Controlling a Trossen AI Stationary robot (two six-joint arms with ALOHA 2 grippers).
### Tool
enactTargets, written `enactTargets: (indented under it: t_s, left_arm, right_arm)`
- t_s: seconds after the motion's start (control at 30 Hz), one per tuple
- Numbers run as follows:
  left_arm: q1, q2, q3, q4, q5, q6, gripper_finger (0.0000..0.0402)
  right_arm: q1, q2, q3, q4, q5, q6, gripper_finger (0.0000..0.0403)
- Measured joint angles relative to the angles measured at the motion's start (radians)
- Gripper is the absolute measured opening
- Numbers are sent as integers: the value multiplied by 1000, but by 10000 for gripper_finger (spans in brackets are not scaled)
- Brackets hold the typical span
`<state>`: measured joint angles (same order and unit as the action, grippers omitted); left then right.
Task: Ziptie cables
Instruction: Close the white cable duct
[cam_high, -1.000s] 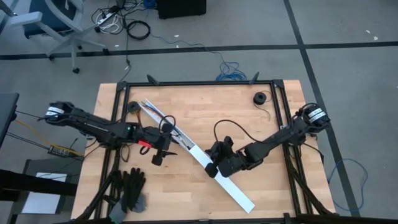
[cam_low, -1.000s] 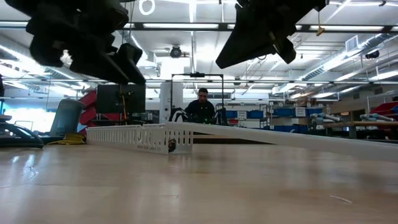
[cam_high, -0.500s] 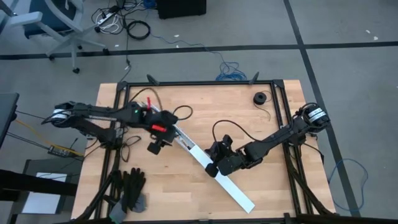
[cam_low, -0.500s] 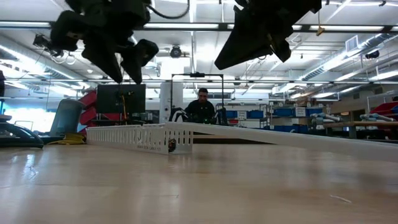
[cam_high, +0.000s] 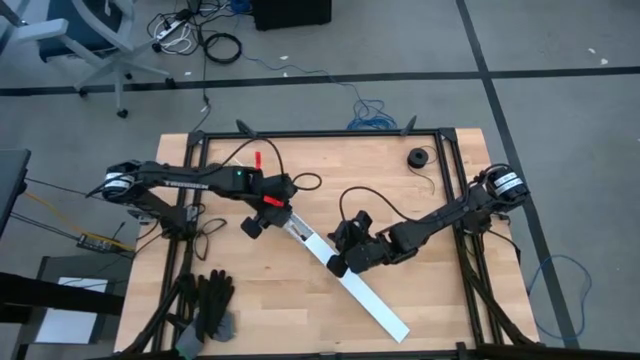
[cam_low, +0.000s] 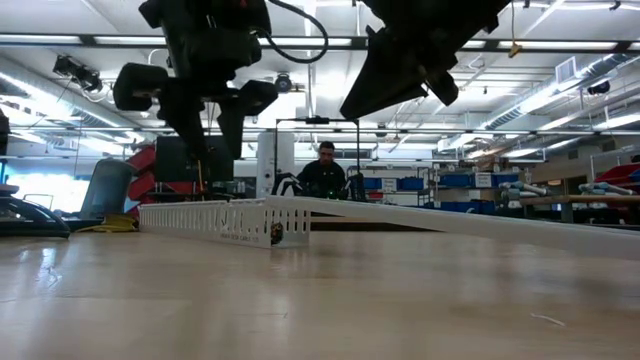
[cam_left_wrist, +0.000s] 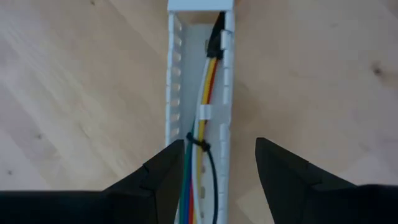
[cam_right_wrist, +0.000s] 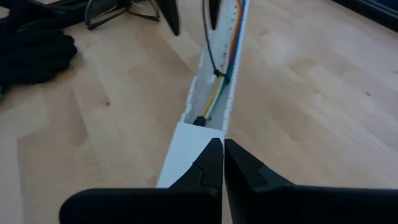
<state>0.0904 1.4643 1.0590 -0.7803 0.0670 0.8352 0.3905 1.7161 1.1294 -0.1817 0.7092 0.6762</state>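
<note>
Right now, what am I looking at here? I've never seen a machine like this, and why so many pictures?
These are two dark robot arms at a wooden table, filmed by four cameras: one overhead, one level with the tabletop, and one on each wrist. A long white slotted channel lies diagonally on the table, with colored cables running inside it, a black ziptie looped around them. The left gripper hovers open over the channel, astride the cables, holding nothing. The right gripper is shut and empty above the channel's covered part. Black gloves lie by the near edge. A person sits in the room behind.
</note>
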Motion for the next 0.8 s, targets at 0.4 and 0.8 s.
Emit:
enactTargets:
  t_s: [0.4, 0.8]
  left_arm:
    - [-1, 43, -1, 26, -27, -105, 178]
    - [-1, 45, -1, 124, -13, -168, 263]
  right_arm:
    - [-19, 0, 0, 0, -32, -25, 0]
    - [-22, 0, 0, 0, -32, -44, 0]
